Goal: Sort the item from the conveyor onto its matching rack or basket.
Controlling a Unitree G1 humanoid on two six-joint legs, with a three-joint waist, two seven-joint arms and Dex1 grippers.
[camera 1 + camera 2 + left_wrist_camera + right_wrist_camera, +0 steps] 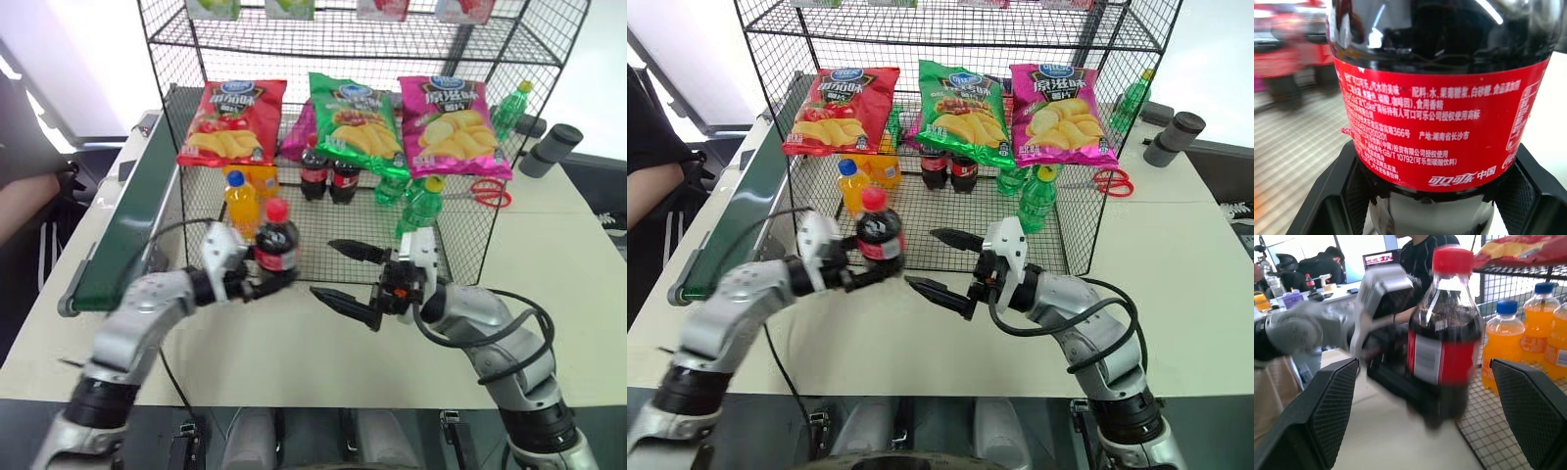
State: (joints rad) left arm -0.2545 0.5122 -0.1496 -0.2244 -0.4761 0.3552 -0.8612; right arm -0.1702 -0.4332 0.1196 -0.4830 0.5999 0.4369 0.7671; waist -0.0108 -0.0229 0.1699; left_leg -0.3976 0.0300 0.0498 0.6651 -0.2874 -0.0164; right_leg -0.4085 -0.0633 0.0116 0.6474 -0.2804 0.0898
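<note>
L gripper: clamped tight on cola bottle, low on its body, bottle upright, lifted off table.
R gripper: fingers spread wide, empty, facing bottle, near.
Conveyor: bottle already off it.
Rack: colas on floor at back; placing still to do, prob. handover first.
</note>
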